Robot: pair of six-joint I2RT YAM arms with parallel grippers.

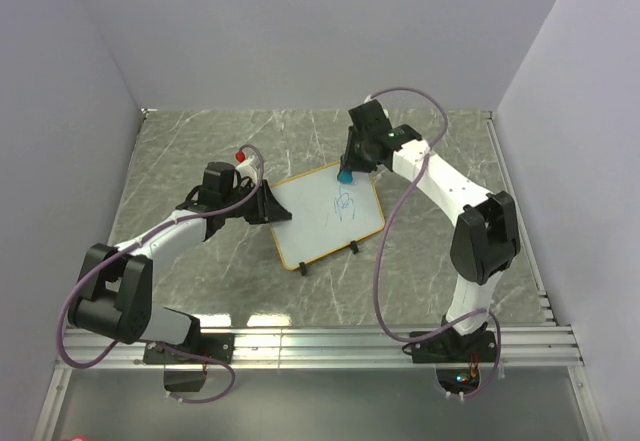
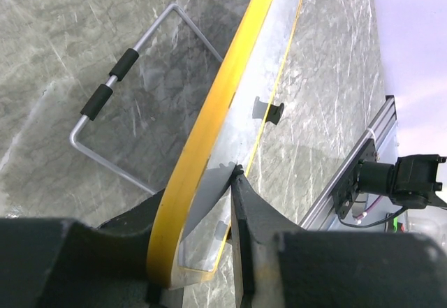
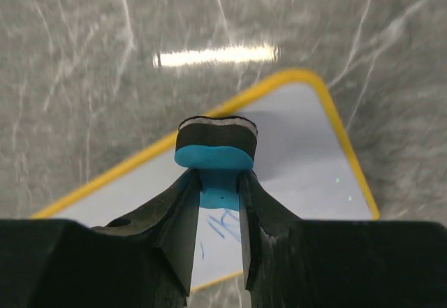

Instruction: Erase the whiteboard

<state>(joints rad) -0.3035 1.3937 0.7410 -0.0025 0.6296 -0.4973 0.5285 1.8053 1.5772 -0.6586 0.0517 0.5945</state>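
Observation:
The whiteboard, white with a yellow frame and blue scribbles, stands tilted on the marble table. My left gripper is shut on its left edge; in the left wrist view the yellow frame runs between my fingers. My right gripper is shut on the blue eraser and holds it over the board's far corner. In the right wrist view the eraser sits between my fingertips above the board, with scribbles below it.
A grey wire stand with black grips shows under the board in the left wrist view. Two black feet sit on the board's near edge. A red-capped object lies behind the left gripper. Grey walls enclose the table.

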